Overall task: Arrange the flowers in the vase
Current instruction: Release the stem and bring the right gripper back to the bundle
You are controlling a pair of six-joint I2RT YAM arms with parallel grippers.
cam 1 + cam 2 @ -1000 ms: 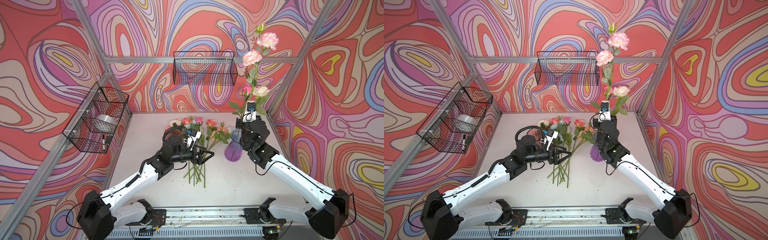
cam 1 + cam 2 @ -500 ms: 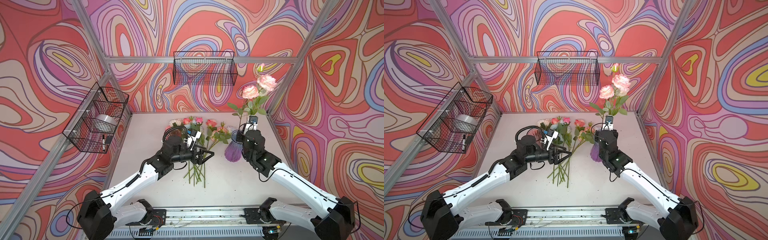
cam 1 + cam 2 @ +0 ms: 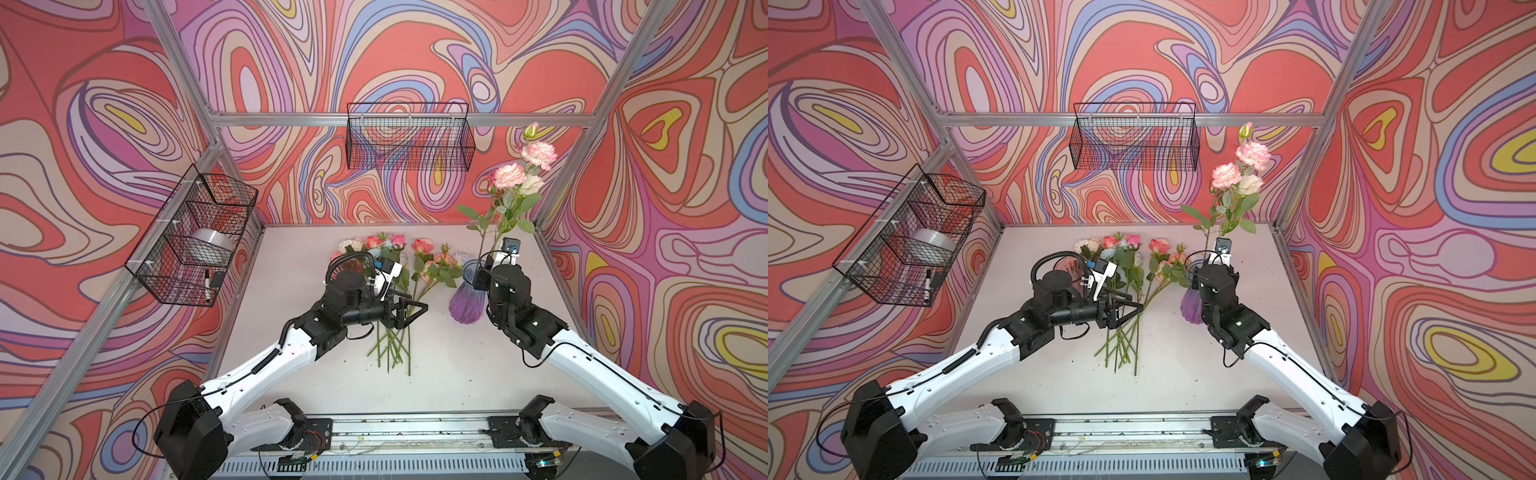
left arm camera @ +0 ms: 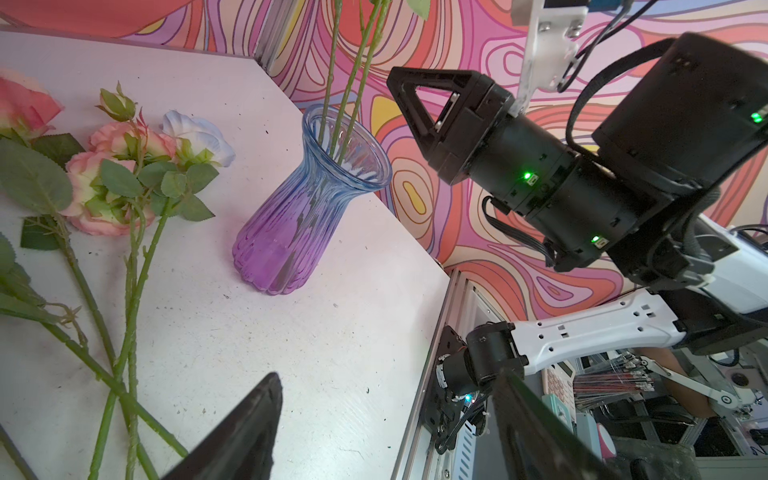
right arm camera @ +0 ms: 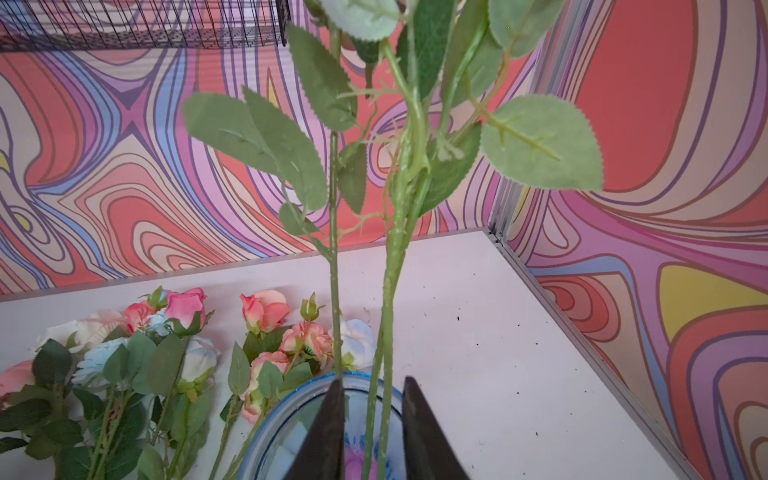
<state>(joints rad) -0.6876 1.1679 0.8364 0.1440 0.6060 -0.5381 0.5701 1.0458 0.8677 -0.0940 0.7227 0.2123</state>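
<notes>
**First onlooker:** Where are the flowers sitting?

**Second onlooker:** The flowers in the vase (image 3: 510,176) are three long stems. They are standing nearly upright, with pink-and-white blooms rising well above the rim. The vase (image 3: 465,305), blue at the mouth and shading to purple at the foot, is standing at the right rear of the table (image 3: 457,374). The flowers on the table (image 3: 422,245) are lying in a loose bunch just left of it. Their heads are pointing at the back wall and their stems are crossing toward the front.

**First onlooker:** What is the right gripper doing?

**Second onlooker:** The right gripper (image 5: 374,382) is hovering right at the vase's mouth, its black fingers (image 5: 328,428) standing a little apart. Two green stems are running up through the gap, and a third is passing just behind one finger. In the wrist view, bare space is showing between the stems and the other finger, so nothing is being pinched.

**First onlooker:** And the left?

**Second onlooker:** The left gripper (image 3: 415,309) is hanging well above the crossed stems of the bunch, pointing toward the vase. Its jaws are spread wide and carrying nothing. It is not brushing any stem.

**First onlooker:** Anything around them?

**Second onlooker:** A wire basket (image 3: 409,137) is hanging on the back wall. A second basket (image 3: 191,237) is hanging on the left wall, holding a tape roll (image 3: 212,245).
</notes>
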